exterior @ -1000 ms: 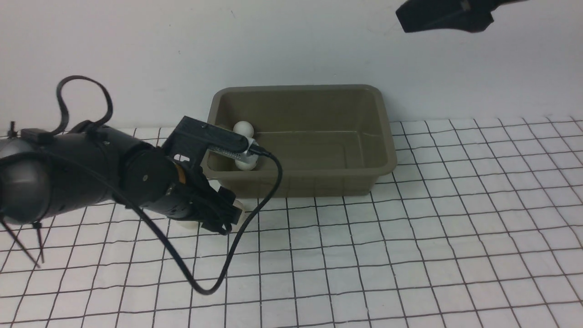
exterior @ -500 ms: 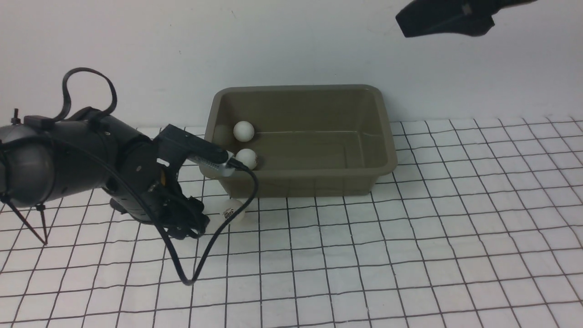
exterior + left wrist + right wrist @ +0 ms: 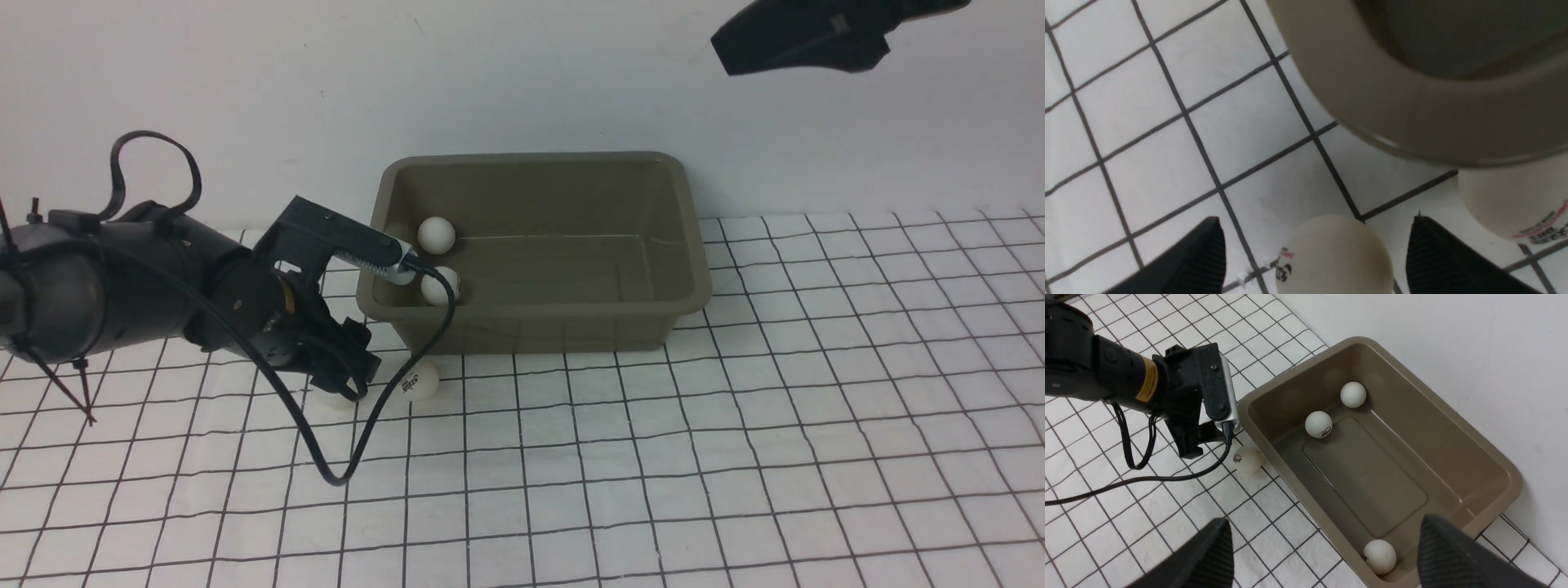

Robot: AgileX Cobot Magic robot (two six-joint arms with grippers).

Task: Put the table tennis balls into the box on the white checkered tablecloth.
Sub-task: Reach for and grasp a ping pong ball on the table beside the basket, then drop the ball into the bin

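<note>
The olive-grey box point(image 3: 690, 245) stands on the white checkered tablecloth point(image 3: 735, 425). The right wrist view shows three table tennis balls inside it point(image 3: 1353, 394) point(image 3: 1318, 424) point(image 3: 1379, 556). Two more lie on the cloth by the box's near left corner. One, with a printed logo point(image 3: 420, 380), lies free. The other point(image 3: 1333, 253) sits between the fingers of my open left gripper point(image 3: 1315, 220), which reaches down to the cloth point(image 3: 351, 382); neither finger presses on it. My right gripper point(image 3: 1325, 520) hangs open and empty high above the box.
A black cable point(image 3: 359, 457) loops from the left wrist onto the cloth in front of the gripper. A white wall point(image 3: 522, 73) rises right behind the box. The box's rim point(image 3: 1412, 122) is close beside the left gripper.
My left arm has drawn back to the left from the box's near corner, uncovering the logo ball and both balls in the box. The right arm has barely shifted.
</note>
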